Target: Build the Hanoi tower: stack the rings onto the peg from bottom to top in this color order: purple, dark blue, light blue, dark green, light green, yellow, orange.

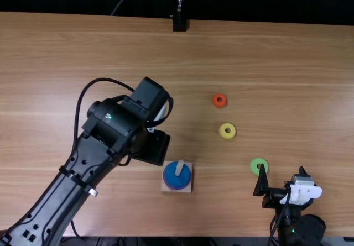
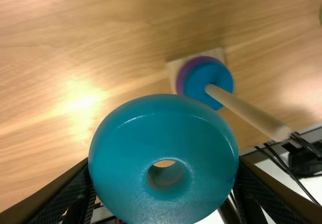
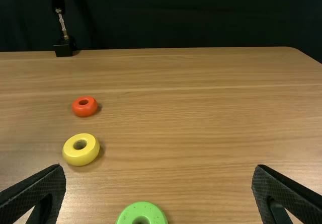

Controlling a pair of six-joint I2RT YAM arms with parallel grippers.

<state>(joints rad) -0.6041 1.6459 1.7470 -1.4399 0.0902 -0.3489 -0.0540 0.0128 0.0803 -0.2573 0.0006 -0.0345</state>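
left end effector (image 2: 163, 169) grasping teal ring (image 2: 118, 156), a finger either side, ring raised above desk (image 1: 287, 58), left of the peg (image 1: 179, 168) and apart from it. right end effector (image 1: 281, 181) released, fingers wide apart, at near right, just beside light green ring (image 1: 255, 167). peg stands near the middle on square base (image 1: 165, 188), with purple ring (image 2: 184, 72) low and blue ring (image 1: 185, 179) above; can't tell if that is one blue or two. yellow ring (image 1: 223, 131) and orange ring (image 1: 215, 100) lie farther out, right of peg, orange farthest. risks: teal could be light blue or dark green, so a misread shade would break the color order. ring could land on peg tip and jam or tip the base, cause likely the hole off center or tilted on lowering. smooth round sides could slip or twist between fingers if tip catches. late release might drag ring back up with the fingers. right end effector might nudge light green ring if it shifts. orientation: teal ring has no front; its hole faces the left wrist camera, axis probably near upright, exact tilt can't tell. peg long axis upright, free end up, square to base. loose rings flat, holes up.
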